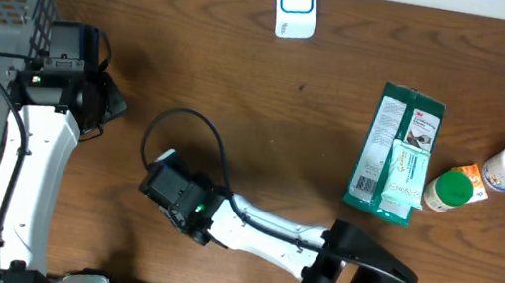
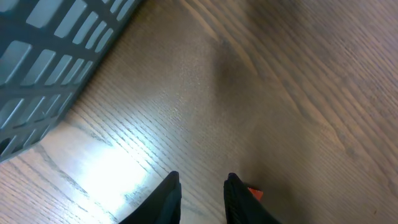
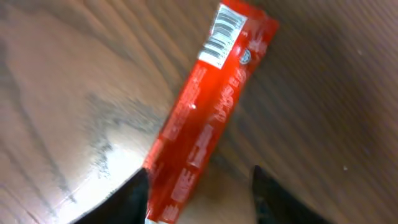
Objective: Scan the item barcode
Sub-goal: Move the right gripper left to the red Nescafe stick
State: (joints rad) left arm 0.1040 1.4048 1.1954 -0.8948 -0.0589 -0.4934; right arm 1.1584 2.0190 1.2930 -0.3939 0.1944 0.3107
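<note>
Right tool (image 3: 199, 180) stood half-wide astride packet (image 3: 211, 106), ungripped; best clamped low, barcode (image 3: 222, 32) clear. Left tool (image 2: 202, 186) was narrow, empty.

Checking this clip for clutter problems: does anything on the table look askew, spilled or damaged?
Nothing spilled or damaged. Two small things: a pale packet lies on top of the green packet, and the red packet lies slanted between the open fingers of the right hand, barcode up.
</note>
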